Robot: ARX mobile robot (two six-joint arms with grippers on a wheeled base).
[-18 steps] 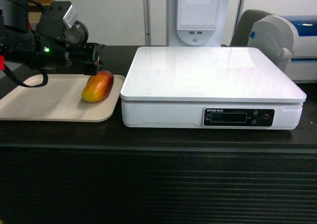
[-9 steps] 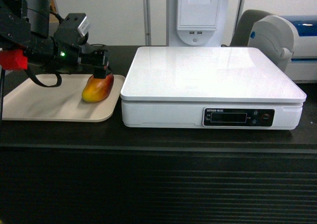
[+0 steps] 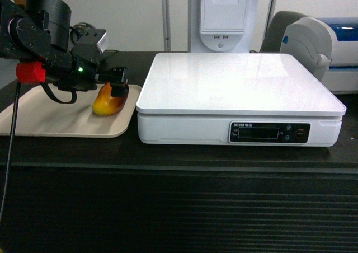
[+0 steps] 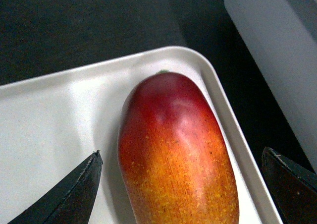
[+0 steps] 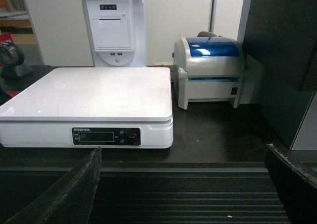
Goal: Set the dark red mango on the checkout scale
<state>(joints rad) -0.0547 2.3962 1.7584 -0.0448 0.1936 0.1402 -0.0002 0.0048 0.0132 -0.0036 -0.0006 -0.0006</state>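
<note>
The dark red mango [image 3: 106, 104] [image 4: 176, 154] lies on the right part of a beige tray [image 3: 50, 118], red at its far end and orange-yellow nearer the camera. My left gripper [image 3: 116, 89] [image 4: 182, 153] is open over it. One finger [image 4: 69, 199] is on each side, with a gap between each finger and the skin. The white scale [image 3: 235, 85] [image 5: 89, 92] stands just right of the tray on the dark checkout [image 3: 179, 208], its platter bare. My right gripper [image 5: 183, 150] is open and holds nothing, in front of the counter's ribbed face; it does not show in the head view.
The tray's raised rim [image 4: 233, 135] runs close along the mango's right side, next to the scale's wall. A blue-and-white label printer [image 5: 210, 70] stands right of the scale. A white receipt terminal [image 3: 224, 15] rises behind the scale.
My left arm has swung right and down from behind the tray. Its open fingers now straddle the mango, which has not moved.
</note>
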